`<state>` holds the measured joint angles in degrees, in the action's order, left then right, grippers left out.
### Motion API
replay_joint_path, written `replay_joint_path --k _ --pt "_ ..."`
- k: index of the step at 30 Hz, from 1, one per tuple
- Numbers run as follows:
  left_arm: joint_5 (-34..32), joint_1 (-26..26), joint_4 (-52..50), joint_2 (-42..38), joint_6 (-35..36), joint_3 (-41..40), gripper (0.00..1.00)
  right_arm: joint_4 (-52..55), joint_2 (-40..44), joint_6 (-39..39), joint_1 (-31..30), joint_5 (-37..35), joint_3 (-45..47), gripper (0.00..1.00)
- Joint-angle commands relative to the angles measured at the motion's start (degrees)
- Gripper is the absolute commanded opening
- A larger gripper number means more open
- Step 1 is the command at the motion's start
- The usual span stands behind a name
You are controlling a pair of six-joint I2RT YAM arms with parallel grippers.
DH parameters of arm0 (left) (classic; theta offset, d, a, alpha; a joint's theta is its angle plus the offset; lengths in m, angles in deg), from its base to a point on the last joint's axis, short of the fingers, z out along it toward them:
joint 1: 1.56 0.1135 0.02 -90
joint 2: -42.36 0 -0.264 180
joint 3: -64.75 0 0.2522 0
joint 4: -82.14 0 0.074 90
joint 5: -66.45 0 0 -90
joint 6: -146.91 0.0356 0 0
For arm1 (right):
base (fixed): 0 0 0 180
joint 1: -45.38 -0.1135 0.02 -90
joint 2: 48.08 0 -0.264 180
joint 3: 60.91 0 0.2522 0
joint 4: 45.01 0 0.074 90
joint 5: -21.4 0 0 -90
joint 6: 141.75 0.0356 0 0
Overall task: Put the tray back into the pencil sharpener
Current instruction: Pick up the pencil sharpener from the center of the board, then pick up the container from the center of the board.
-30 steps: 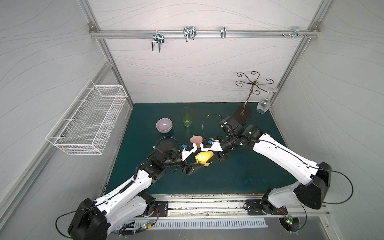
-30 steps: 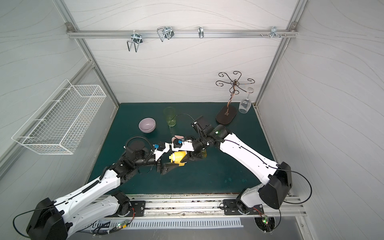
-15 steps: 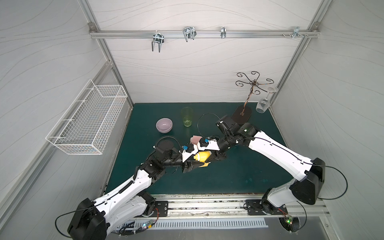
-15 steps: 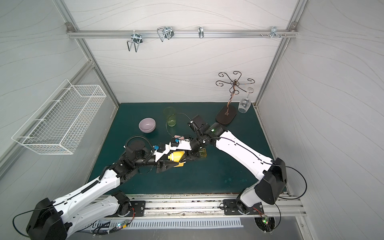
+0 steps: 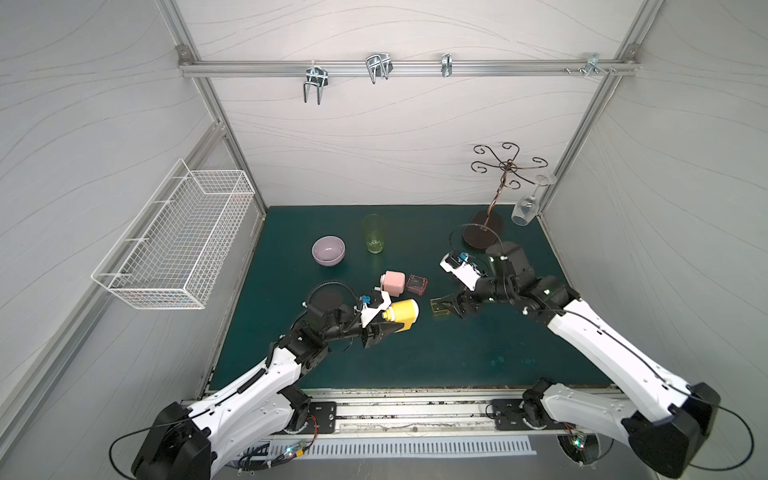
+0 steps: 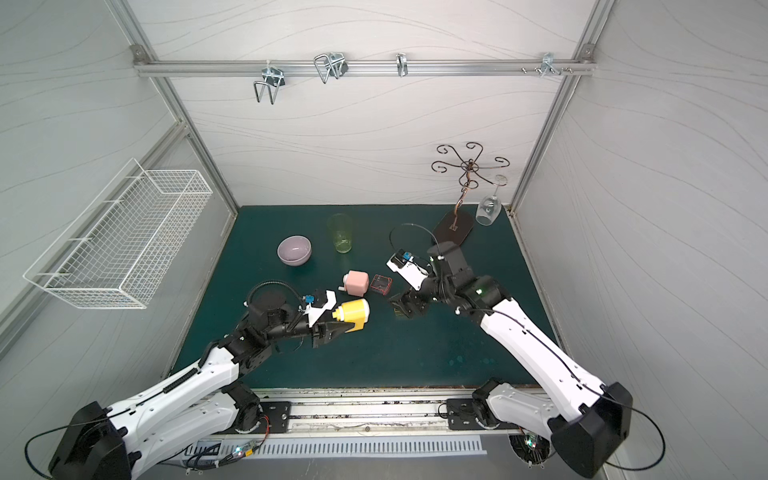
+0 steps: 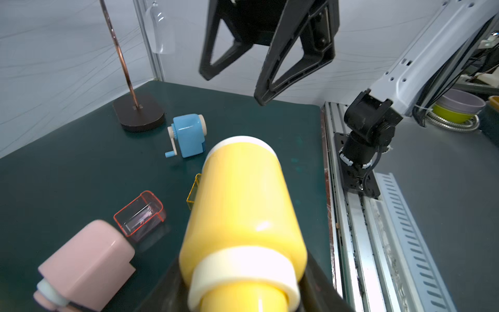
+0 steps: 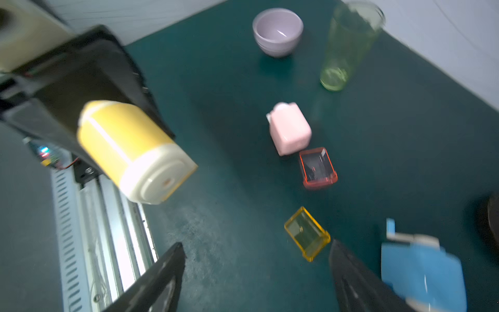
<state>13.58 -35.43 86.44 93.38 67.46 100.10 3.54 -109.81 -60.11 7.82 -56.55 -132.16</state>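
I have the yellow pencil sharpener (image 5: 402,315) clenched in my left gripper (image 5: 384,329). It is lifted clear of the green mat (image 5: 374,365) and lies roughly sideways, with its pale end cap facing the right arm. That half I'd call done.

The yellow tray (image 8: 306,233) (the matching one, going by colour) lies loose on the mat, apart from the sharpener. It is well below the fingertips of my right gripper (image 8: 256,245), whose jaws stand wide apart with nothing between them. So the tray is not yet picked up. Grasping it, lining it up with the sharpener's slot and pushing it home are all left to do. I can't see the slot itself in any view.

A pink sharpener (image 5: 394,281) and a red tray (image 5: 417,284) sit just beside each other mid-mat. A blue sharpener (image 7: 189,135) stands close to my right wrist.
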Motion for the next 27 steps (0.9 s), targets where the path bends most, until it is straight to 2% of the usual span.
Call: replay_joint_path --k 1,4,7,10,17,27 --pt "-5.19 0.61 11.55 -1.66 -4.10 -2.04 0.00 0.38 -2.64 21.46 -1.95 -17.54 3.71 0.82" --pt "-6.11 1.09 13.69 -2.12 -6.49 -3.28 0.00 1.76 -7.63 28.63 -1.76 -22.08 3.68 0.82" --pt "-5.69 1.15 12.20 -2.75 -6.02 -2.61 0.00 8.40 -15.38 34.73 4.71 -19.80 -1.28 0.71" --pt "-5.28 1.15 11.28 -3.12 -5.80 -2.34 0.00 11.33 -22.92 33.60 6.71 -18.34 -5.52 0.67" --pt "-5.65 1.09 11.89 -4.28 -6.13 -2.61 0.00 7.67 -33.45 31.04 7.07 -13.18 -10.60 0.57" --pt "-5.78 1.11 11.31 -5.37 -6.37 -2.25 0.00 6.48 -37.64 32.28 7.00 -9.04 -10.08 0.44"
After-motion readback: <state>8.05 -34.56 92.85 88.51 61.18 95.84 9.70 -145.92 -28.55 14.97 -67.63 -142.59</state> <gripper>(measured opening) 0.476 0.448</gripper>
